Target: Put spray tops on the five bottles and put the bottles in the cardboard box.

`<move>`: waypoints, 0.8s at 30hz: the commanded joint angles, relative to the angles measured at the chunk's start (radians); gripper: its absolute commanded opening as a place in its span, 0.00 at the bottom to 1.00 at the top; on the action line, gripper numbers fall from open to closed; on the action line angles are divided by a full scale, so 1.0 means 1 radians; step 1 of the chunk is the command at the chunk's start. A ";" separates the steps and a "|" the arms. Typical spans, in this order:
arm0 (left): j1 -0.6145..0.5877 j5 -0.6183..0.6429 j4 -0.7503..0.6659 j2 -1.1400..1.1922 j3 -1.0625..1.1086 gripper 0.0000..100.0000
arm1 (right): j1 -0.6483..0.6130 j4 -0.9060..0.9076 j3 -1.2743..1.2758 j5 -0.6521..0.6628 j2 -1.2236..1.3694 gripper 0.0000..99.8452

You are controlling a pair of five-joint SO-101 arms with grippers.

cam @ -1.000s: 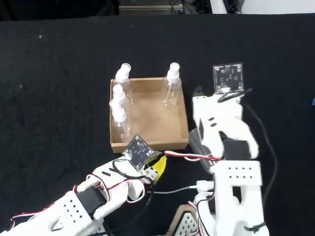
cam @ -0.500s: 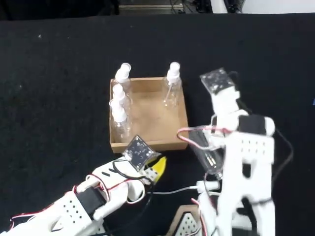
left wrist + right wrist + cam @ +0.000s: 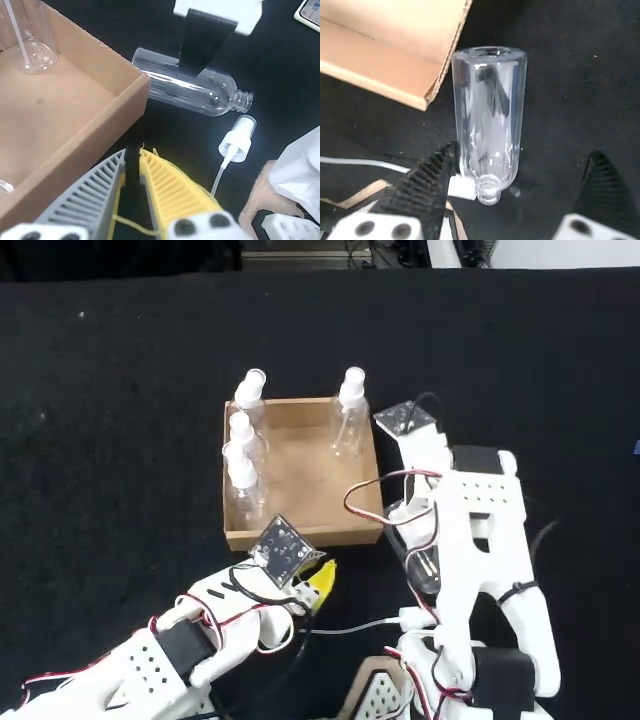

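The right jaws are spread wide and hold nothing. They straddle the uncapped bottle (image 3: 487,115), which lies on its side on the black surface (image 3: 120,440) just outside the near corner of the cardboard box (image 3: 385,45). One black finger (image 3: 427,182) sits close against the bottle's side, though whether it touches I cannot tell; the other stands well apart. The bottle's open neck points away from the box, and the loose spray top (image 3: 237,142) lies near that neck without touching it, its thin tube trailing off across the surface. The left jaws are pressed together and empty, with the yellow finger (image 3: 322,580) just in front of the box's near wall, beside the same corner. From above, the right arm (image 3: 480,540) hangs over the lying bottle and hides most of it, and a red wire (image 3: 362,498) loops over the box's edge. Inside the box, four capped bottles (image 3: 240,475) stand upright, three along one side wall and one in the far corner opposite. The left arm (image 3: 190,640) stretches in low from the near edge.
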 commanded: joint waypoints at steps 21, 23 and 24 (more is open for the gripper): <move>-0.012 -0.002 0.009 -0.015 -0.022 0.03 | 0.232 -0.324 0.237 0.072 -0.062 0.08; -0.012 -0.002 0.009 -0.015 -0.022 0.03 | 0.362 -0.315 0.182 0.058 -0.061 0.09; -0.012 -0.002 0.009 -0.015 -0.022 0.03 | 0.427 -0.315 0.156 0.020 -0.061 0.09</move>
